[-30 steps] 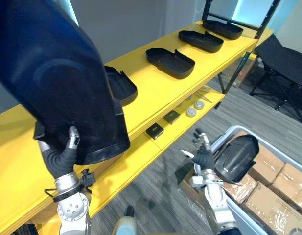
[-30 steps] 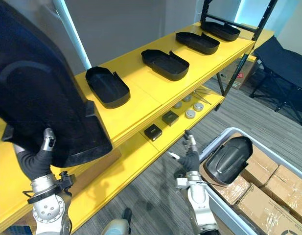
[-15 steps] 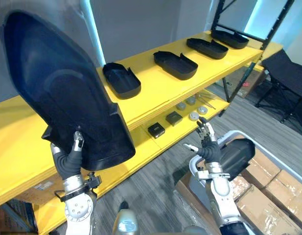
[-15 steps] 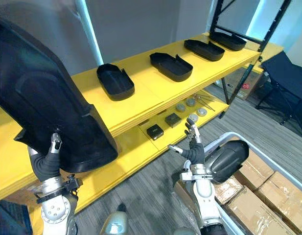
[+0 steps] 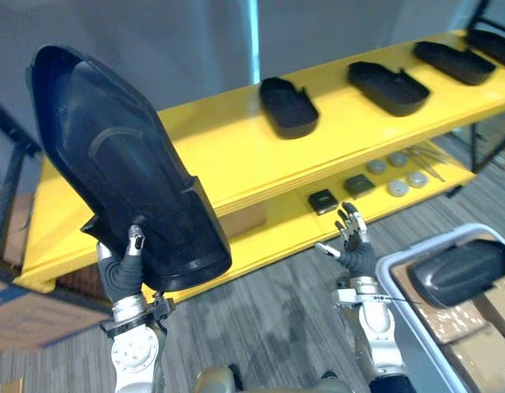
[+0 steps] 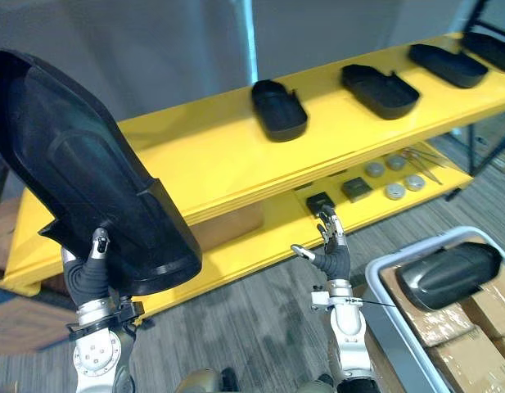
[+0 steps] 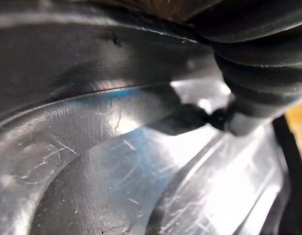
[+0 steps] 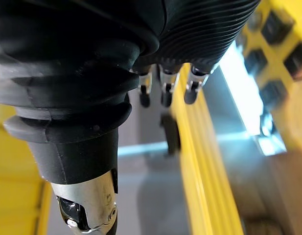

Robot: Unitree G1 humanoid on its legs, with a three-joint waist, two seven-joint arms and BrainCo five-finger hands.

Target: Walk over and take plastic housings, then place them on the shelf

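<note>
Black plastic sits in the grip of the robot's left hand [image 5: 121, 277]. Its thumb presses on the near face of a large housing [image 5: 125, 164] at the narrow lower end, and the fingers behind are hidden, so the hand pinches the shell between them. The housing is held raised and tilted, its broad end uppermost, in front of the left end of a yellow shelf [image 5: 227, 155].

The right hand [image 5: 353, 252] hangs low over grey carpet [image 5: 268, 327]. Its fingers are straight and spread, and it holds nothing. It is just in front of the shelf's lower board [image 5: 268, 233].

On the upper board, four more black housings lie flat in a row, well apart: one near the middle [image 5: 288, 106], the others [image 5: 390, 86] [image 5: 453, 61] [image 5: 496, 41] running off to the right.

On the lower board are two small black boxes [image 5: 322, 200] [image 5: 358, 186] and, beside them, a few silver discs [image 5: 395, 188].

To the right of the right hand is a pale grey bin [image 5: 402, 311]. In it another black housing [image 5: 461, 273] rests on cardboard boxes [image 6: 444, 336].
</note>
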